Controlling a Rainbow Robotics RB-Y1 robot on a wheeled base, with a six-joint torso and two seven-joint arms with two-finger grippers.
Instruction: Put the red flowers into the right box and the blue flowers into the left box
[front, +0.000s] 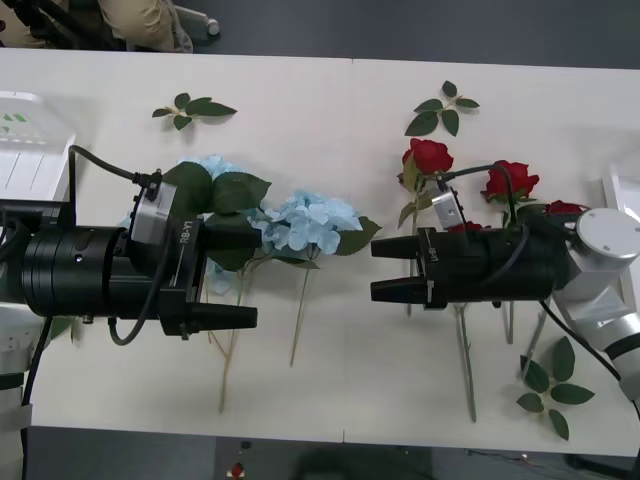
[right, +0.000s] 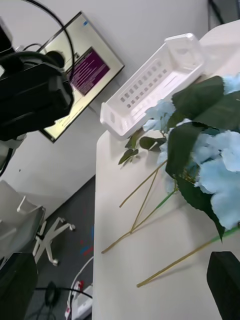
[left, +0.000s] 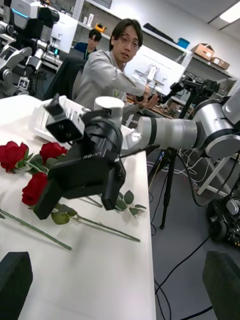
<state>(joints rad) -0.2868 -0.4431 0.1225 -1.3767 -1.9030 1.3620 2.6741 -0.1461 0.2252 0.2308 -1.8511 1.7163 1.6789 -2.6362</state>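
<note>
My left gripper (front: 238, 270) hovers with fingers spread wide over the blue flowers (front: 305, 222), which lie mid-table, heads toward the far edge and tan stems running toward the near edge. My right gripper (front: 388, 268), also spread wide and empty, hangs beside the red flowers (front: 431, 156), blooms toward the far edge, stems nearward. The left box (right: 155, 80) sits at the table's left edge.

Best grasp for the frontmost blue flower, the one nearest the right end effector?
Take the blue flower by its bare tan stem, below the leaves, coming from above with fingers across the stem. It lies flat and uncrowded there; the head is soft and bulky. Left end effector hovers closest.
</note>
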